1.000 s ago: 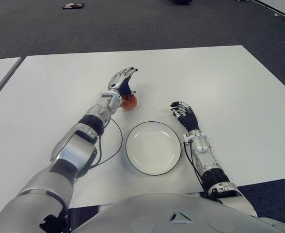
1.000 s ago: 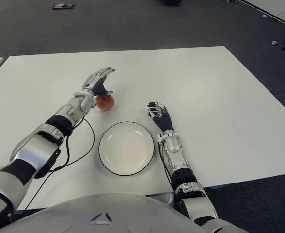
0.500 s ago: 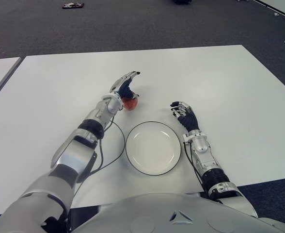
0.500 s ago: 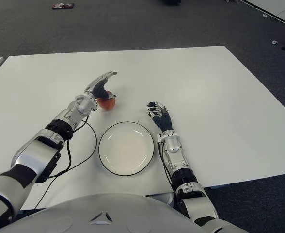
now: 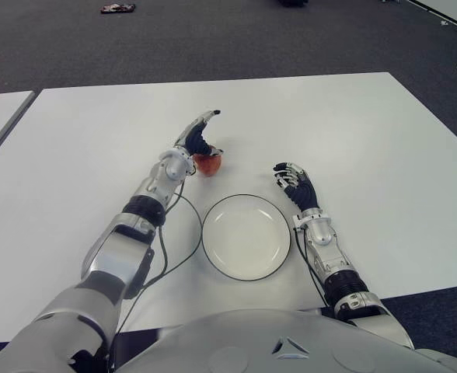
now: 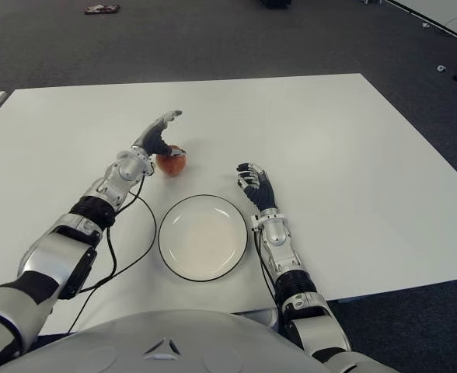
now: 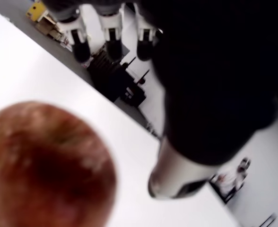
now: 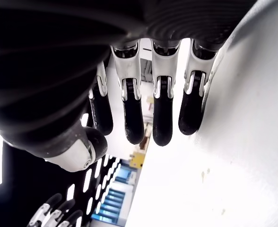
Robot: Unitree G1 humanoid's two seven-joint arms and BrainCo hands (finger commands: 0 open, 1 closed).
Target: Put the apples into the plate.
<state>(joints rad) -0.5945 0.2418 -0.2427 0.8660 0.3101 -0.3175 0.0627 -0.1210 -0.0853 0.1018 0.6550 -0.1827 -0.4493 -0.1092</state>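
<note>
The left hand (image 5: 197,136), fingers spread and gripping nothing, hangs over the apple (image 5: 207,163), which sits on the white table (image 5: 384,132) at the plate's (image 5: 246,236) 11 o'clock. A black cable (image 5: 183,241) curls at the plate's 9 o'clock. The right hand (image 5: 294,184), fingers loose and empty, shows at its 2 o'clock.

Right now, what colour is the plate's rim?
The plate is white with a thin dark rim, clearest in the left eye view.

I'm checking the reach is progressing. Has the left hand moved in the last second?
Yes. The left hand has turned and risen slightly, staying open over the apple.
</note>
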